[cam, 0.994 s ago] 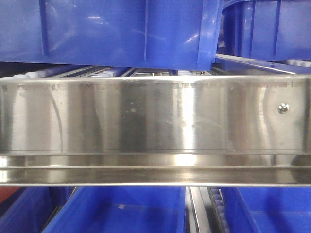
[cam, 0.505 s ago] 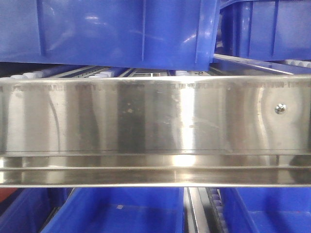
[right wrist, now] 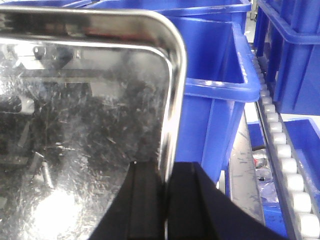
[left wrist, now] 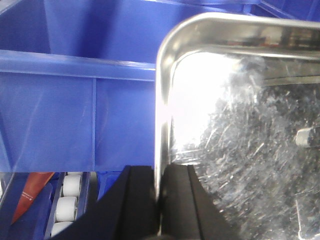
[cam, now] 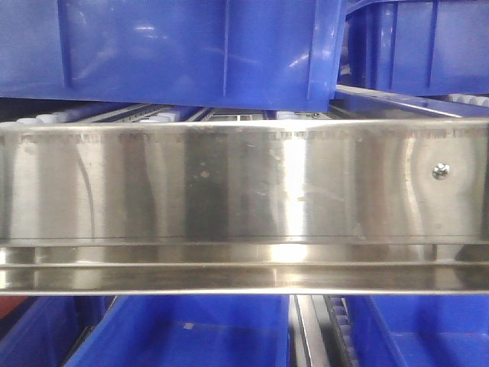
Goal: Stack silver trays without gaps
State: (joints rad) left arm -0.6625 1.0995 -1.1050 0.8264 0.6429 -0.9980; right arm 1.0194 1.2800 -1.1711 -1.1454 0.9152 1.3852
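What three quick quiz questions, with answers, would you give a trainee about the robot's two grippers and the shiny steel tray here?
1. True or false: the left gripper is shut on the rim of the shiny rectangular stainless-steel tray.
2. The small silver screw sits on: A the broad flat steel shelf rail, B a blue plastic bin, C the tray.
3. In the right wrist view, which edge of the tray does the right gripper clamp?
Key: 1 true; 2 A; 3 its right edge.
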